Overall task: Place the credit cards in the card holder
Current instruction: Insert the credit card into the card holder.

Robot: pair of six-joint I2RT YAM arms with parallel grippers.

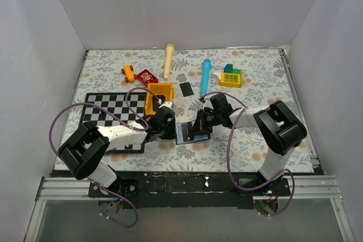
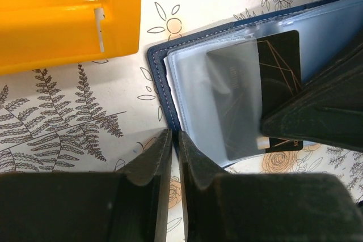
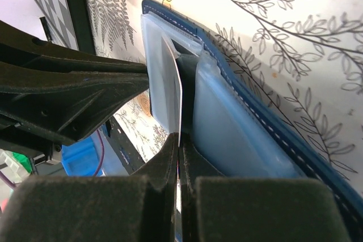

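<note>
— Two arms met over the card holder [image 1: 185, 135], mid-table on the flowered cloth [image 1: 266, 92], from overhead. Why so crowded?

— One to steady and one to feed, I'd say. The left gripper [image 1: 168, 128] sat at the holder's left edge and the right gripper [image 1: 199, 127] was over its open face. The second card [image 1: 186, 89] lay well apart, farther up the table, just beside the yellow bin [image 1: 159, 92]. Its turn hadn't come yet.

— And the left wrist camera?

— Jaws drawn to a narrow slit with nothing visible between them, tips at the holder's near corner. Whether they nipped the cover, I couldn't tell. The black card [image 2: 266, 72] was part-way under a clear pocket [image 2: 193, 106], with its outer end in the right arm's finger [image 2: 323, 111]. Thin gold lines crossed it. There was a faint line of print, too blurred to read.

— Right wrist?

— Pinched tight on that card, which stood edge-on and pointed into the pocket mouth. I reckon it was held that way so it would slide in. There was no brand or lettering I could make out anywhere.
</note>
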